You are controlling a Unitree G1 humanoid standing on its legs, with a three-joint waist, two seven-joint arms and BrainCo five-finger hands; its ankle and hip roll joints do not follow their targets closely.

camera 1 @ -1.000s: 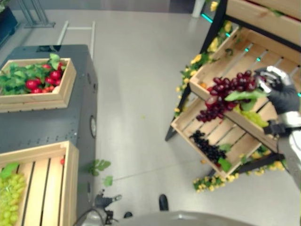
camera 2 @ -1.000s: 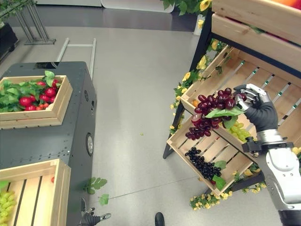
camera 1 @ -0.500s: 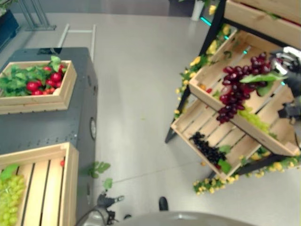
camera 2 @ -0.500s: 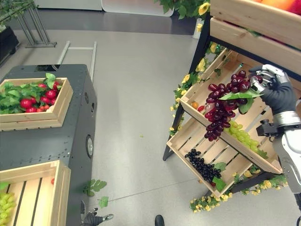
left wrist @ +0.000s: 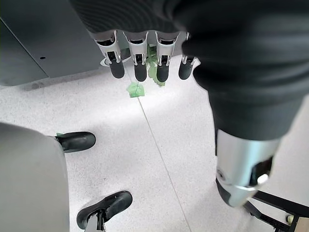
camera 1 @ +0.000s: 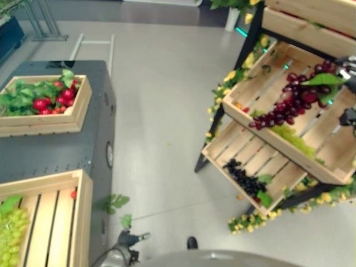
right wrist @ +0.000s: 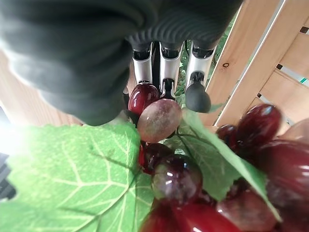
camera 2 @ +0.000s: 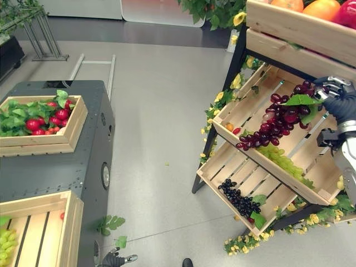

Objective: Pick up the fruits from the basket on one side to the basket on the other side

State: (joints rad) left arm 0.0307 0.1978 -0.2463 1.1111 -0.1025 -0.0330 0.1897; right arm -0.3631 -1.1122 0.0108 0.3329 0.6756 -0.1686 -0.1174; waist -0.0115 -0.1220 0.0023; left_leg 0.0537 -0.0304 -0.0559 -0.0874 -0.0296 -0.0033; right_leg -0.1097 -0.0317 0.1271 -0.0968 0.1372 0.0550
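**Red grapes held at the shelf crate, near crates waiting**

Item 1. Pale slatted crate at the near edge of the dark desk, with green grapes in its corner. We judge it an unlikely receiving crate, though most of its floor lies bare.

Item 2. Left hand, hanging low beside the desk over the floor, fingers straight and relaxed, carrying nothing. We count it idle. Loose green leaves lie on the floor beneath it.

Item 3. Second crate further along the desk, packed with red fruit and leaves.

Item 4. Slanted wooden shelf stand across the floor. Its lower crate holds black grapes; the tilt brings them down to its low front corner.

Item 5. Middle shelf crate, with green grapes lying against its front board.

Item 6. Red grape bunch, the task's thing. Our right hand has its fingers curled round the leafy stem end, so the bunch trails down slantwise over the middle crate. Whether its tip touches the slats we cannot tell.

Item 7. Top shelf, carrying orange and red fruit.
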